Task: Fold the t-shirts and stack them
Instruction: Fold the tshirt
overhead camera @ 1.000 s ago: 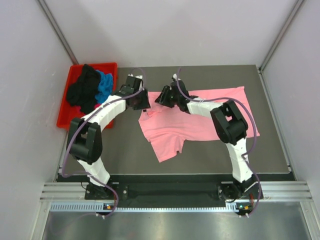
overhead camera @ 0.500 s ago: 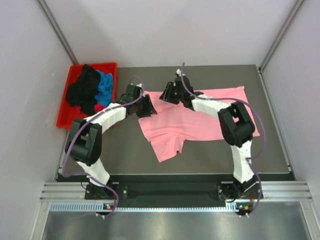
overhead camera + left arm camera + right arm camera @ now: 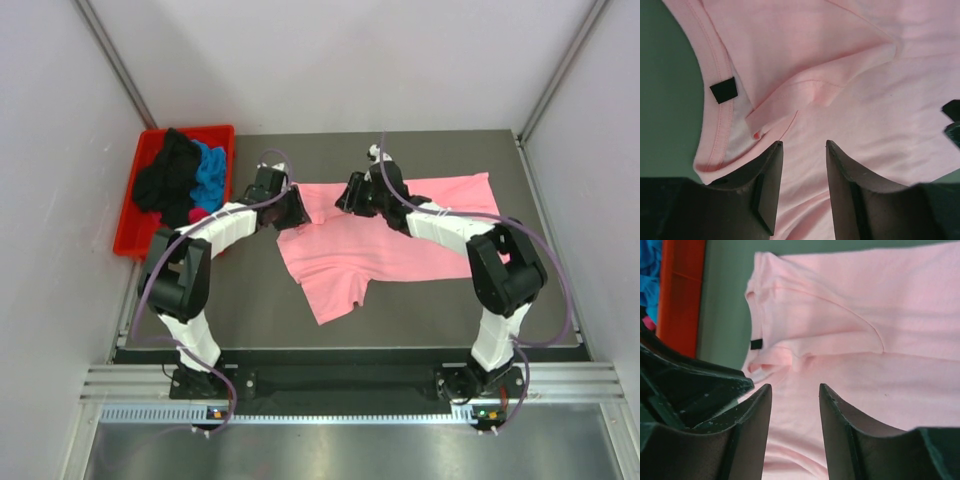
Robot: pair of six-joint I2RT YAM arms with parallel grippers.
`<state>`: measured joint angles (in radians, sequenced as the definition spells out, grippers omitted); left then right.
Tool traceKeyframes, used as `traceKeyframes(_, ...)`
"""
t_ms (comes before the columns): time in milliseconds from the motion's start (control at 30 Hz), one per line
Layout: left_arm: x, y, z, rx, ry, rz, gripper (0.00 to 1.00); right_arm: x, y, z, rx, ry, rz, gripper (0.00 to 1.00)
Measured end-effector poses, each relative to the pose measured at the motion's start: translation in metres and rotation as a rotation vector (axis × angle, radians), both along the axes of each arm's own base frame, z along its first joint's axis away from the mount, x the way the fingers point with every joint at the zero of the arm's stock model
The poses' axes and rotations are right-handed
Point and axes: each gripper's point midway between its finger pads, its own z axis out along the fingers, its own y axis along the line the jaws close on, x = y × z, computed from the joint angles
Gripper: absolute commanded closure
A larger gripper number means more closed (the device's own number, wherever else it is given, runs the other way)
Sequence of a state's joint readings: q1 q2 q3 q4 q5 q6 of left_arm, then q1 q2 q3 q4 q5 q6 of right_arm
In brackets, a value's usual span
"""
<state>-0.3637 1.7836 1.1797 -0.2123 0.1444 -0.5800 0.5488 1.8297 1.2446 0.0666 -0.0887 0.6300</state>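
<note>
A light pink t-shirt (image 3: 410, 240) lies spread on the dark table, its collar end toward the left. Its neckline carries a small black tag (image 3: 722, 91), and a fold runs across beside it. My left gripper (image 3: 293, 208) hovers at the collar edge; in the left wrist view the left gripper (image 3: 802, 146) is open over pink cloth with nothing between its fingers. My right gripper (image 3: 352, 194) faces it from the right. In the right wrist view the right gripper (image 3: 795, 387) is open above the shirt. Black (image 3: 165, 180), blue (image 3: 210, 172) and magenta (image 3: 200, 213) t-shirts lie heaped in the bin.
A red plastic bin (image 3: 128, 235) sits at the table's left edge, close behind my left arm. Bare dark table (image 3: 250, 300) shows in front of the shirt. Grey walls close in the sides and back.
My right arm has swung its elbow to the right and its gripper has shifted right. The left gripper has sunk a little. More of the collar end shows between them.
</note>
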Motion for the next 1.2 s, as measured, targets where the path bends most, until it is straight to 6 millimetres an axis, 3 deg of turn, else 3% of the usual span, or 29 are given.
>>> traceKeyframes(167, 0.001, -0.011, 0.003, 0.013, -0.030, -0.064, 0.55, -0.011, -0.006, -0.024, -0.027, 0.047, 0.006, 0.57)
traceKeyframes(367, 0.000, -0.041, 0.000, 0.110, -0.098, -0.183, 0.55, -0.022, -0.018, -0.045, -0.059, 0.077, -0.016, 0.58)
traceKeyframes(567, 0.024, -0.060, 0.002, 0.267, -0.187, -0.246, 0.58, -0.033, -0.035, -0.046, -0.083, 0.079, -0.049, 0.57)
traceKeyframes(700, 0.036, -0.058, -0.005, 0.345, -0.205, -0.249, 0.59, -0.035, -0.045, -0.042, -0.082, 0.067, -0.071, 0.57)
traceKeyframes(967, 0.037, -0.041, -0.033, 0.468, -0.155, -0.257, 0.64, -0.027, -0.063, -0.040, -0.085, 0.063, -0.111, 0.57)
traceKeyframes(1067, 0.037, -0.038, -0.037, 0.491, -0.150, -0.261, 0.76, -0.026, -0.064, -0.040, -0.084, 0.062, -0.112, 0.57)
traceKeyframes(1133, 0.040, -0.037, -0.037, 0.501, -0.152, -0.258, 0.90, -0.026, -0.064, -0.039, -0.084, 0.061, -0.112, 0.57)
traceKeyframes(1200, 0.042, -0.038, -0.035, 0.506, -0.157, -0.258, 0.95, -0.026, -0.064, -0.040, -0.084, 0.061, -0.112, 0.57)
